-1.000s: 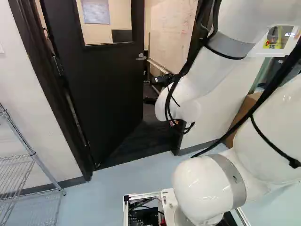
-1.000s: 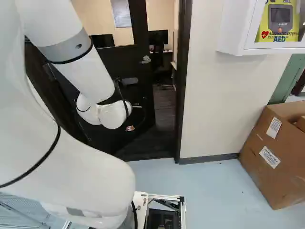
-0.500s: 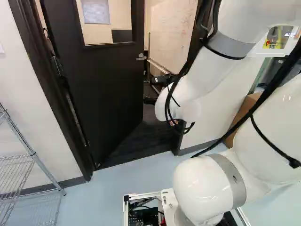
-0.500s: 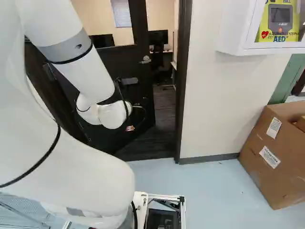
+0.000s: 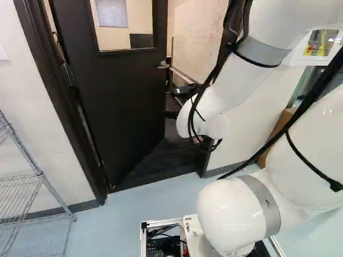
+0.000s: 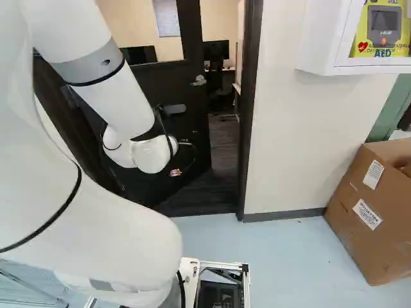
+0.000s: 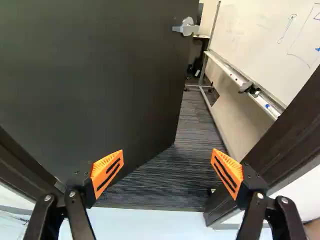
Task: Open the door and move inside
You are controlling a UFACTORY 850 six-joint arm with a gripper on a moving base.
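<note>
Dark door (image 5: pixel 123 107) ajar into the room; claw (image 7: pixel 167 160) spread wide and empty at the threshold.
The lever handle (image 7: pixel 187 27) lies roughly at twelve o'clock from the claw, the door's broad face towards eleven. Expect a heavy, rigid slab that pivots rather than lifts; push flat near the free edge, below the lever, whose smooth metal could slip. The wrist view shows both orange pads (image 7: pixel 107 170) apart; the right base view adds a monitor (image 6: pixel 216 50) inside, not seen from the wrist.
</note>
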